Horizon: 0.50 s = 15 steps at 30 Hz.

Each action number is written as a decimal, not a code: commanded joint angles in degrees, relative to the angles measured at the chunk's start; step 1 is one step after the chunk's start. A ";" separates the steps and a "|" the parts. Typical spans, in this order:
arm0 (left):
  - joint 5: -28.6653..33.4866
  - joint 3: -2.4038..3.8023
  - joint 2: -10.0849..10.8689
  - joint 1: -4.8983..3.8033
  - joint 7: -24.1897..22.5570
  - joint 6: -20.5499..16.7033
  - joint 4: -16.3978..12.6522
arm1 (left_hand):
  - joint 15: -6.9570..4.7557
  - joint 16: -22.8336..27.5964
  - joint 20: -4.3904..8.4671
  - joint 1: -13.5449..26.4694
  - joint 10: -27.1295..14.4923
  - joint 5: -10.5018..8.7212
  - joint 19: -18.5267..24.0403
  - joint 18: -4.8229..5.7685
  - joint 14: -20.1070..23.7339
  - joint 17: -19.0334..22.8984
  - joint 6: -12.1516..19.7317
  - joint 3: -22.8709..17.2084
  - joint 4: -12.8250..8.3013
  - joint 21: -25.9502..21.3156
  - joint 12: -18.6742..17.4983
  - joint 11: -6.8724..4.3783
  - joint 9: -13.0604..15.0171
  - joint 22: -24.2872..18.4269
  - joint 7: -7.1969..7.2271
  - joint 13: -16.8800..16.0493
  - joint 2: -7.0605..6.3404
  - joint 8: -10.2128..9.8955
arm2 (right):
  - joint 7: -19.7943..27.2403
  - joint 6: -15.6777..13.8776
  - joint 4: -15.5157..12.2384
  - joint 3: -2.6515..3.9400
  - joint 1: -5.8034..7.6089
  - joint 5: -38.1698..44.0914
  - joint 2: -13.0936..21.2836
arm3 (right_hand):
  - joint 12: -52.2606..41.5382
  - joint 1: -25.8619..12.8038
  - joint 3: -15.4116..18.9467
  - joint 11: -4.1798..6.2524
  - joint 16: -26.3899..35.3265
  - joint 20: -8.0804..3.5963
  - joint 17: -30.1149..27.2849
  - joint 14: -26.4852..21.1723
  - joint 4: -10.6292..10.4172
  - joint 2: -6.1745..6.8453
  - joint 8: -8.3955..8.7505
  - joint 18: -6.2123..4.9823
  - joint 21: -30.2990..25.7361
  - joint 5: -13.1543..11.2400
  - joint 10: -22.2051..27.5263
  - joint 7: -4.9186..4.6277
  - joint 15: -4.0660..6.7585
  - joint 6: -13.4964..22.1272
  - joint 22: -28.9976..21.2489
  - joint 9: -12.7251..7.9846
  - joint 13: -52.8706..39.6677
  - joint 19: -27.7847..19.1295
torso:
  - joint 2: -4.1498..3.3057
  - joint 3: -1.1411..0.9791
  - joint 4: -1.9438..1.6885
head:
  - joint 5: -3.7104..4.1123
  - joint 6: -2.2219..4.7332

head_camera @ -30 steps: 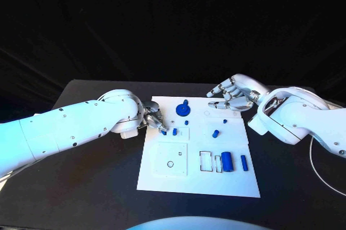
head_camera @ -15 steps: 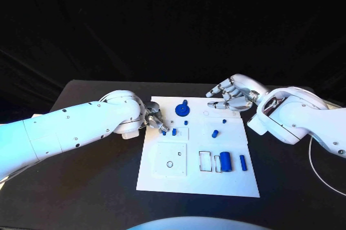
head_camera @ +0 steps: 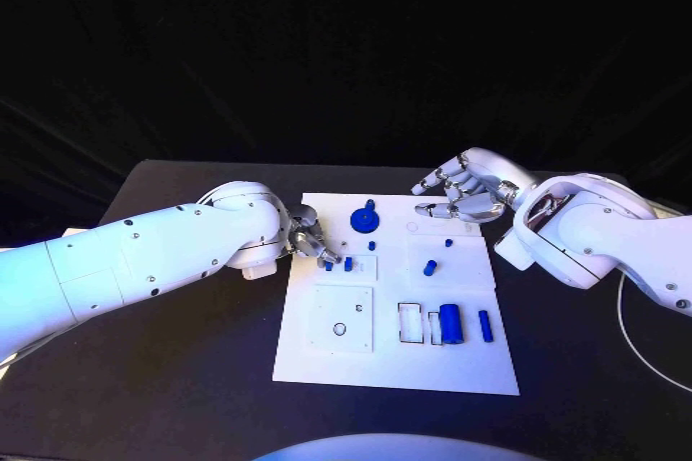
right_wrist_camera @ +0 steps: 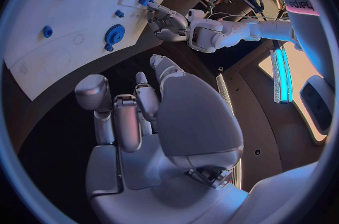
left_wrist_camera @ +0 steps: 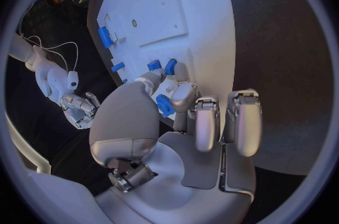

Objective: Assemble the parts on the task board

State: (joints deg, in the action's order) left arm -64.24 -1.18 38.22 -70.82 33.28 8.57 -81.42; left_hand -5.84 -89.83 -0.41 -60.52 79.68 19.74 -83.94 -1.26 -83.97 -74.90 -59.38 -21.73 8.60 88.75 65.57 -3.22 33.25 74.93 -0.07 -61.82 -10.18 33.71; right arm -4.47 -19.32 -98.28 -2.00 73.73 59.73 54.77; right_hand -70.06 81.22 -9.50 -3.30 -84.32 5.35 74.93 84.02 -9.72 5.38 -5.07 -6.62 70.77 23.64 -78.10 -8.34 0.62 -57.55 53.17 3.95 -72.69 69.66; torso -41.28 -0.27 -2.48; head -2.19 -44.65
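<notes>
Behind left hand [head_camera: 303, 236] fingers [left_wrist_camera: 182, 99], blue part [left_wrist_camera: 164, 105] half hidden.

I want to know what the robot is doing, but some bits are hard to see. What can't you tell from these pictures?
- Head view: the left hand covers the small blue part at its fingertips, hiding the grip.
- Left wrist view: its fingers overlap that part; held or only touched, unclear.
- Head view: tiny blue pieces on the task board are too small to identify.
</notes>
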 commanded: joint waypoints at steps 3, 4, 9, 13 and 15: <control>-0.37 -0.05 0.32 0.11 1.21 -0.55 -0.05 | -0.39 -0.17 0.26 1.47 0.31 -0.31 -5.62 0.99 -6.03 -15.10 -0.27 3.32 1.39 0.35 0.28 -0.08 0.01 14.32 -0.43 -0.05 0.20 -0.04 | 0.50 0.52 -0.05 0.00 -0.03 0.16 0.01 | 0.34 -0.73 -0.15 0.03 0.38 -0.07 5.70 3.74 -0.10 0.00 0.02 -0.60 -0.13 0.21 0.37 -0.06 0.30 -0.24 -0.05 -0.05 0.05 -0.47 | 0.00 0.02 0.02 | 0.02 0.11; -0.37 -0.04 0.42 0.11 1.24 -0.85 -0.10 | -0.39 -0.17 0.26 1.65 0.30 -0.33 -5.62 0.99 -6.03 -15.10 -0.30 3.89 1.70 0.35 0.26 -0.07 0.01 14.32 -0.44 -0.03 0.29 -0.05 | 0.50 0.52 -0.05 0.00 -0.03 0.16 0.01 | 0.34 -0.73 -0.15 0.03 0.38 -0.07 5.70 3.74 -0.10 0.00 0.02 -0.60 -0.13 0.21 0.37 -0.06 0.30 -0.24 -0.05 -0.05 0.05 -0.47 | -0.02 0.01 0.01 | 0.02 0.11; -0.37 0.03 1.09 0.11 1.01 -2.79 -0.73 | -0.42 -0.17 0.28 2.40 0.37 -0.39 -5.68 1.03 -6.03 -15.10 -0.47 6.77 3.25 0.47 0.30 -0.09 0.05 14.43 -0.43 -0.10 0.80 -0.07 | 0.54 0.49 0.01 0.00 -0.03 0.16 0.01 | 0.41 -0.76 -0.15 0.03 0.43 -0.07 5.62 3.72 -0.12 0.02 0.02 -0.61 -0.16 0.21 0.41 -0.06 0.30 -0.23 -0.09 -0.05 0.11 -0.49 | 0.01 0.02 0.03 | 0.04 0.13; -0.36 0.50 1.80 0.09 -0.05 -5.12 -1.61 | -0.51 -0.17 0.36 2.50 0.40 -1.80 -5.68 1.02 -6.03 -15.10 -0.48 9.41 4.92 0.45 0.29 -0.15 0.05 14.42 -0.36 -0.15 1.78 -0.15 | 0.58 0.46 0.10 0.00 -0.03 0.16 -0.01 | 0.41 -0.76 -0.15 0.03 0.43 -0.07 5.62 3.72 -0.12 0.02 0.02 -0.61 -0.16 0.21 0.41 -0.06 0.30 -0.23 -0.09 -0.05 0.11 -0.49 | 0.01 0.04 -0.01 | 0.14 0.24; 0.02 0.83 2.13 0.05 -1.02 -6.56 -2.03 | -0.53 -0.17 0.39 2.56 0.32 -2.59 -5.63 0.99 -6.03 -15.10 -0.40 10.62 5.82 0.33 0.15 -0.15 0.04 14.33 -0.38 -0.04 2.15 -0.24 | 0.58 0.45 0.15 0.00 -0.03 0.15 -0.04 | 0.41 -0.76 -0.15 0.03 0.43 -0.07 5.62 3.72 -0.12 0.02 0.02 -0.61 -0.16 0.21 0.41 -0.06 0.30 -0.23 -0.09 -0.05 0.11 -0.49 | 0.02 0.01 -0.02 | 0.08 0.23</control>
State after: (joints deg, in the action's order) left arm -64.32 -0.40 40.32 -70.71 33.74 5.43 -83.11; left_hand -5.84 -89.83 -0.41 -58.00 79.67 17.28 -83.94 -1.28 -83.97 -74.94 -59.58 -11.47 14.39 88.98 65.57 -3.21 33.24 74.92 -0.28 -61.89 -8.63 33.71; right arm -4.42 -19.33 -98.14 -2.00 73.73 59.71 54.78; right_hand -69.84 81.22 -9.50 -3.30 -84.09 5.35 74.93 84.02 -9.72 5.38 -5.07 -6.62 70.78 23.63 -78.10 -8.34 0.62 -57.55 53.18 3.95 -72.62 69.66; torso -41.27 -0.23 -2.48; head -2.08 -44.43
